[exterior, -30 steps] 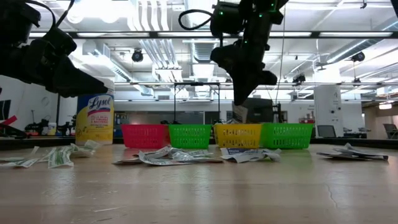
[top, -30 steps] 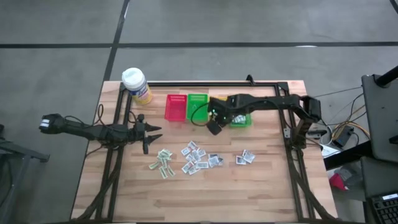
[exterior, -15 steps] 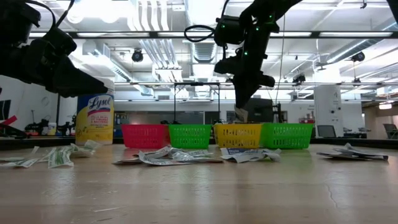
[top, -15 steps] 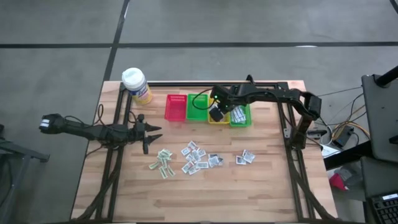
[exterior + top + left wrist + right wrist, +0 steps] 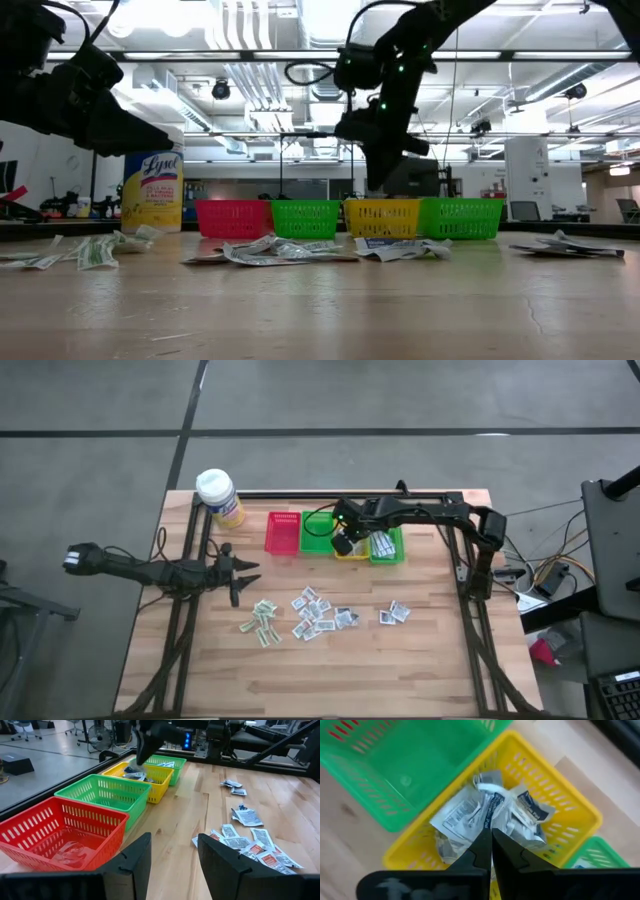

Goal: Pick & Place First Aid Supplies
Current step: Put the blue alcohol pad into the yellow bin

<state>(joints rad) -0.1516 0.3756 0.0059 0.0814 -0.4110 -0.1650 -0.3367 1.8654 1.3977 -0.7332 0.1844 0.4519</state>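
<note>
Four plastic baskets stand in a row at the far side of the wooden table (image 5: pixel 430 660): a red basket (image 5: pixel 282 533), a green basket (image 5: pixel 317 528), a yellow basket (image 5: pixel 535 780) and a second green basket (image 5: pixel 388 547). Beside them stands a yellow bottle (image 5: pixel 220 498) with a white cap. Beyond the table lies a grey floor and, seen from table height, a bright workshop with ceiling lights. White packets (image 5: pixel 318 612) lie scattered mid-table, with more packets in the yellow basket (image 5: pixel 470 817). Reaching over that basket, the right gripper (image 5: pixel 491 842) has its fingers pressed together, their tips just above its rim, over the packets there; whether they pinch one is unclear. Off to the left, the left gripper (image 5: pixel 243 575) hovers with fingers spread, holding nothing.
</note>
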